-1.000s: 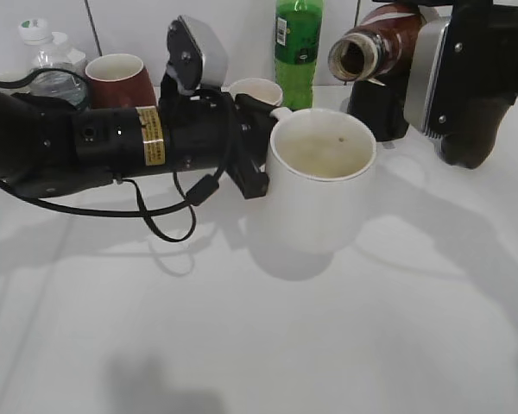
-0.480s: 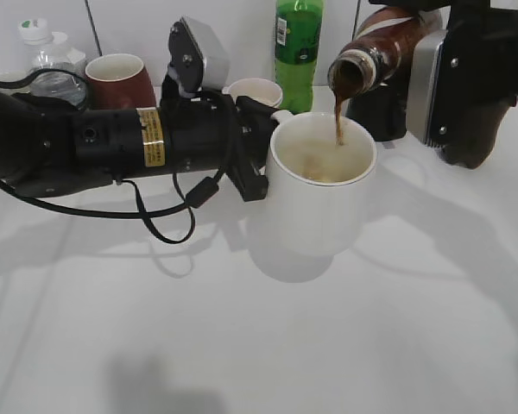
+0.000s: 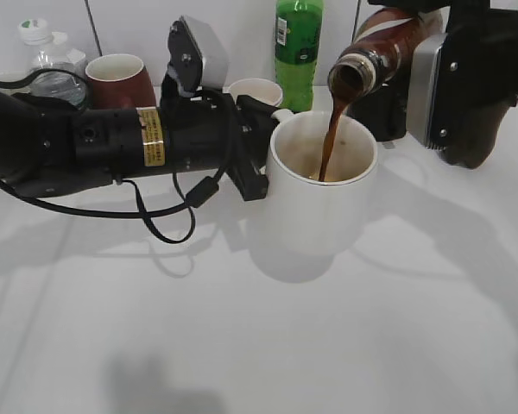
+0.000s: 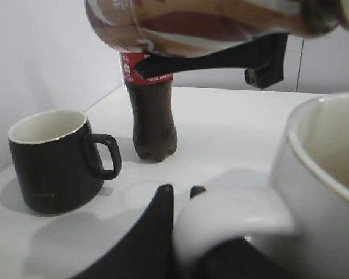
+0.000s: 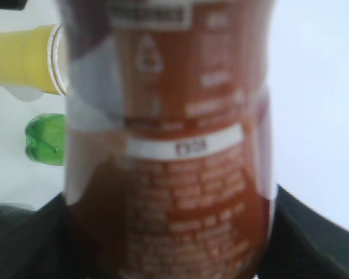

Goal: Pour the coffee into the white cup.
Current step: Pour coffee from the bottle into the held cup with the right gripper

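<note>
The large white cup point(image 3: 321, 194) is held up above the table. My left gripper point(image 3: 257, 147) is shut on its handle point(image 4: 232, 218), with black fingers on either side. My right gripper point(image 3: 419, 52) is shut on the brown coffee bottle point(image 3: 384, 47), held tilted above the cup's far right with its open mouth pointing down-left. A brown stream of coffee point(image 3: 331, 142) falls from the mouth into the cup. The bottle fills the right wrist view point(image 5: 168, 139) and crosses the top of the left wrist view point(image 4: 209, 26).
A green soda bottle point(image 3: 299, 39), a small cup point(image 3: 255, 90), a dark red cup point(image 3: 119, 79) and a clear water bottle point(image 3: 45, 60) stand at the back. A black mug point(image 4: 55, 160) and a dark cola bottle point(image 4: 153, 113) stand beyond the white cup. A yellow cup point(image 5: 26, 58) stands by the green bottle.
The bottle has tipped slightly further. Coffee started flowing and the stream is now thicker and steadier into the cup. The left arm and cup have not moved.
</note>
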